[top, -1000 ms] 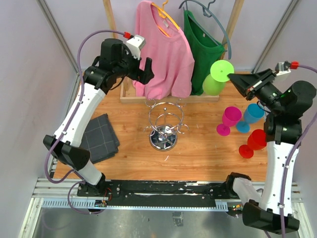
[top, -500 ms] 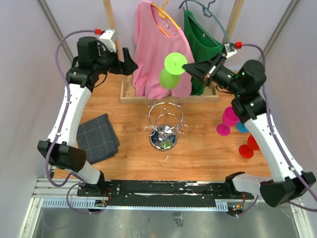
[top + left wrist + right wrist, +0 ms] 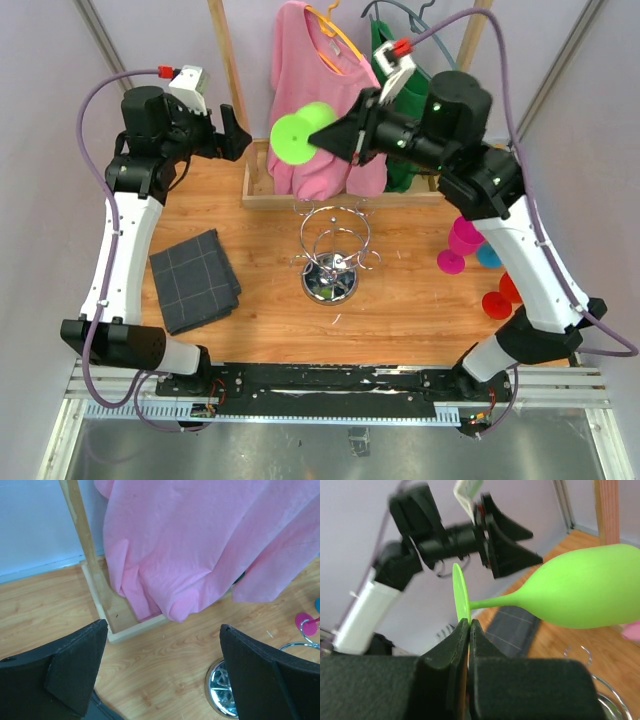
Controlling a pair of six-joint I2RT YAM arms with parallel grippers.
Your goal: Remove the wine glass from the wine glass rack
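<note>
The wine glass rack is a chrome wire stand with a round mirrored base, at the table's middle; no glass hangs on its arms. My right gripper is shut on the foot of a lime green wine glass and holds it sideways, high above and behind the rack. In the right wrist view the closed gripper pinches the foot's edge, and the green glass's bowl points right. My left gripper is open and empty, raised at the back left. Its wrist view shows the spread gripper and the rack's base.
A wooden clothes rack at the back holds a pink sweater and a green shirt. A pink glass, a blue glass and a red glass stand at the right. A grey cloth lies at the left.
My right arm has swung left from the right side to the back middle, carrying the green glass. My left arm has drawn back toward the left.
</note>
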